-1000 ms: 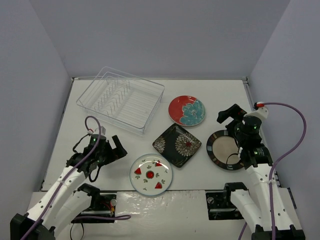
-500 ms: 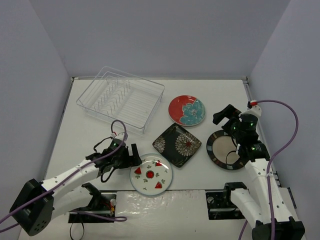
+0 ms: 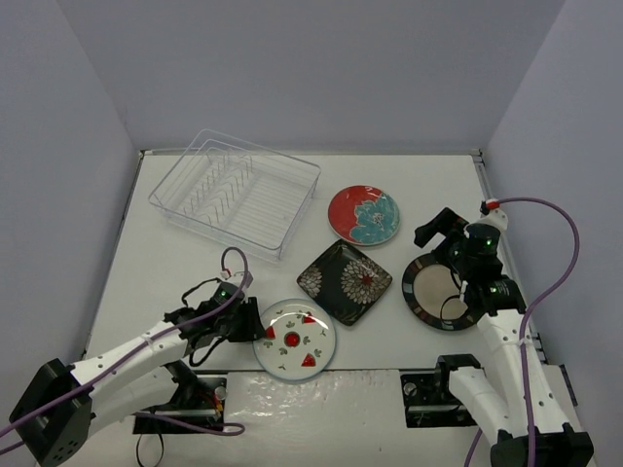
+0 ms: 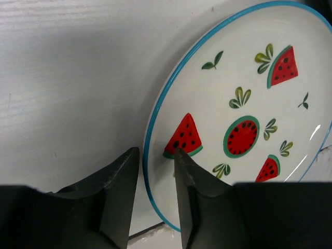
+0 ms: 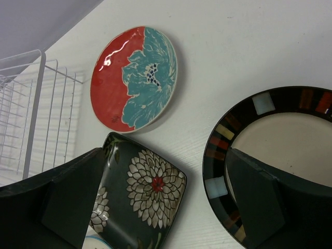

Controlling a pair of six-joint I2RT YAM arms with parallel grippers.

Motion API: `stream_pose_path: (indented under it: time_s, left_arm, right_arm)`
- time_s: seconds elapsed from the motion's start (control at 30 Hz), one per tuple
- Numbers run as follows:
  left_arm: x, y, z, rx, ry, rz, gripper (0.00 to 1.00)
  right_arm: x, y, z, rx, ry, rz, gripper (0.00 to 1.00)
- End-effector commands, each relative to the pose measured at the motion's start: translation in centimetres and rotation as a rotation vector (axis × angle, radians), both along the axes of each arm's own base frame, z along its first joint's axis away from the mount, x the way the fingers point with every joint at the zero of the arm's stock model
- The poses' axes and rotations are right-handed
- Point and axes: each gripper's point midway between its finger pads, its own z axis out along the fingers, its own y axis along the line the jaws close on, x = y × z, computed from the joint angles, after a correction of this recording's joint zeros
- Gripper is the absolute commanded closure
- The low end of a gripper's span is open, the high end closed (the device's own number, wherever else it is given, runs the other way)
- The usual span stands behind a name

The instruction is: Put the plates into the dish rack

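astride the rim of the white plate (image 4: pixel 244 93) sits the left gripper (image 4: pixel 154 158).

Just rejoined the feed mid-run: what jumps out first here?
The left jaws straddle the left rim of the white watermelon plate, which lies flat in front, between the arms. The clear dish rack at the far left holds no plates. The red plate, black square plate and dark-rimmed plate lie to its right, with the right jaws open above the dark-rimmed one.
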Motion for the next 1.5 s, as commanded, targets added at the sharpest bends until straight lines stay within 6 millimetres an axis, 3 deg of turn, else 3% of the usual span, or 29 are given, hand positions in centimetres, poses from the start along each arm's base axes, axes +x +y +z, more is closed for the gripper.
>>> stream_pose_path:
  time_s: [0.0,0.1,0.2,0.37,0.5,0.6,0.7,0.8,0.9,1.03,1.07,1.1,1.23,1.3,1.47]
  left_arm:
    - [-2.0,1.6,-1.6,0.083,0.089,0.002,0.9]
    - [-1.6,2.4,-1.5,0.13,0.088,0.035,1.0]
    - [-1.2,2.4,-0.3,0.129,0.053,0.022,1.0]
    - [0.0,0.5,5.0,-0.044,-0.134,-0.023,1.0]
    - [-0.4,-1.0,8.8,-0.227,-0.277,-0.082,1.0]
    - [-0.8,-0.9,10.0,-0.278,-0.324,-0.09,1.0]
    - [-0.6,0.1,9.4,-0.242,-0.318,-0.032,1.0]
    - [-0.7,0.8,7.6,-0.172,-0.252,0.004,1.0]
    - [-0.6,1.7,6.1,-0.087,-0.188,0.04,1.0]
    - [-0.7,1.9,4.1,-0.001,-0.1,0.043,0.93]
    - [-0.7,1.8,3.9,0.008,-0.088,0.038,0.82]
    - [-0.7,1.8,3.7,0.019,-0.078,0.037,0.79]
    - [-0.6,1.0,2.1,0.029,-0.035,0.018,0.76]
    - [-0.5,0.6,1.7,0.015,-0.035,0.013,0.78]
    - [-0.6,1.2,0.6,0.054,-0.02,0.027,0.95]
  right_arm:
    - [0.4,-0.5,2.4,-0.003,-0.066,-0.03,0.0]
    - [0.3,-0.5,2.4,0.0,-0.061,-0.031,0.0]
    - [0.0,0.2,2.0,0.012,-0.053,0.01,0.0]
    - [-1.2,6.8,2.2,0.119,-0.116,0.404,0.0]
    - [-2.4,10.4,2.2,0.16,-0.157,0.608,0.0]
    - [-3.2,12.2,1.7,0.16,-0.16,0.704,0.0]
    - [-3.7,12.8,0.7,0.135,-0.116,0.739,0.0]
    - [-3.7,12.8,-0.2,0.145,-0.075,0.713,0.0]
    - [-4.8,13.8,-2.0,0.165,0.008,0.74,0.01]
    - [-8.5,15.7,-5.8,0.157,0.192,0.789,0.02]
    - [-10.0,16.8,-6.6,0.155,0.234,0.833,0.02]
    - [-10.9,17.3,-7.2,0.155,0.268,0.846,0.02]
    - [-15.0,19.1,-9.6,0.154,0.398,0.921,0.0]
    - [-16.0,19.4,-10.6,0.144,0.428,0.925,0.0]
    - [-18.6,20.8,-13.3,0.171,0.531,0.973,0.0]
